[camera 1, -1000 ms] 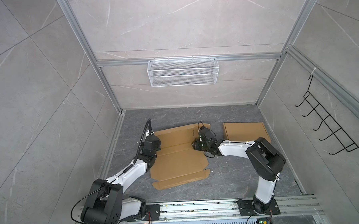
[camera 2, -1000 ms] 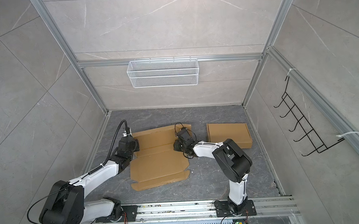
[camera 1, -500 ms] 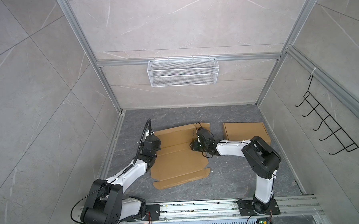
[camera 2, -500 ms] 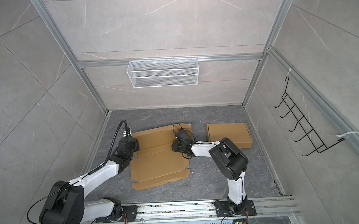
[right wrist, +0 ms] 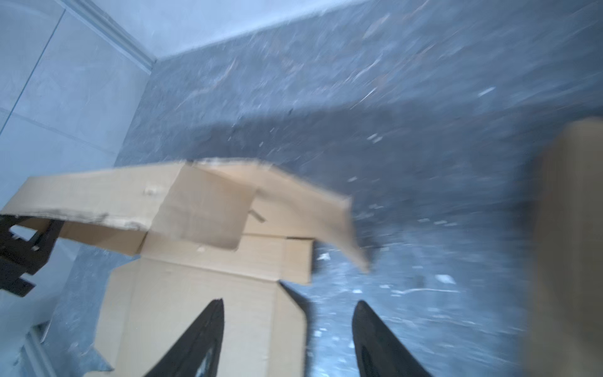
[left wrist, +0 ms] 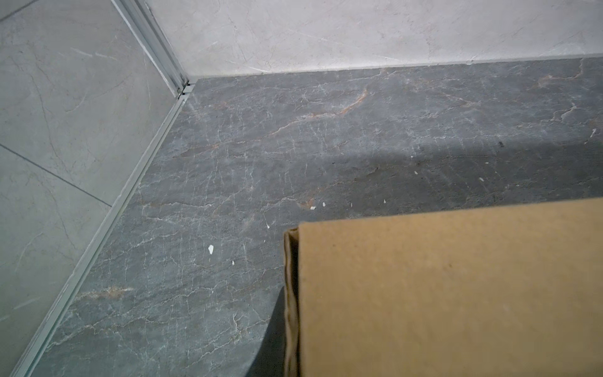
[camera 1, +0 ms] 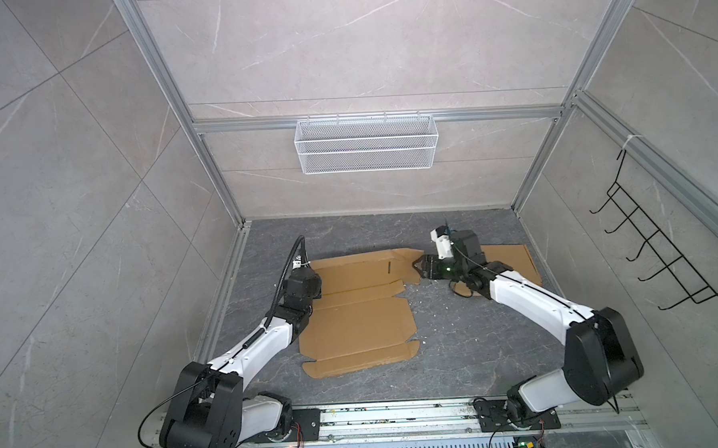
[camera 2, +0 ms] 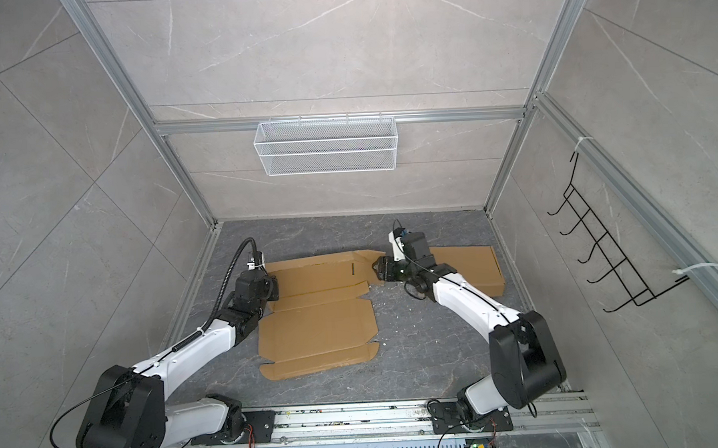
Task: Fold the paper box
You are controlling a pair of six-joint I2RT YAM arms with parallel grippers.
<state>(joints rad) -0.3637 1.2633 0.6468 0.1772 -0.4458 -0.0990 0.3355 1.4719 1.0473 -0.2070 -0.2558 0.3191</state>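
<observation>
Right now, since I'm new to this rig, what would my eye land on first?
The brown cardboard blank sprawled across the dark floor, its far panel lifted. The left gripper pinches that panel's left end, while the right gripper hangs open by its right corner. A white wire basket hangs on the back wall.

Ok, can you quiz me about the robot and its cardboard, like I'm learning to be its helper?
1. True or false: the right fingers are squeezing the cardboard sheet.
2. What hangs on the back wall? A) a clock B) a wire basket C) a towel
3. Fill the gap: to the right of the sheet lies a closed cardboard ____.

Key
1. False: they stand apart, with nothing pinched between them.
2. B
3. box
</observation>
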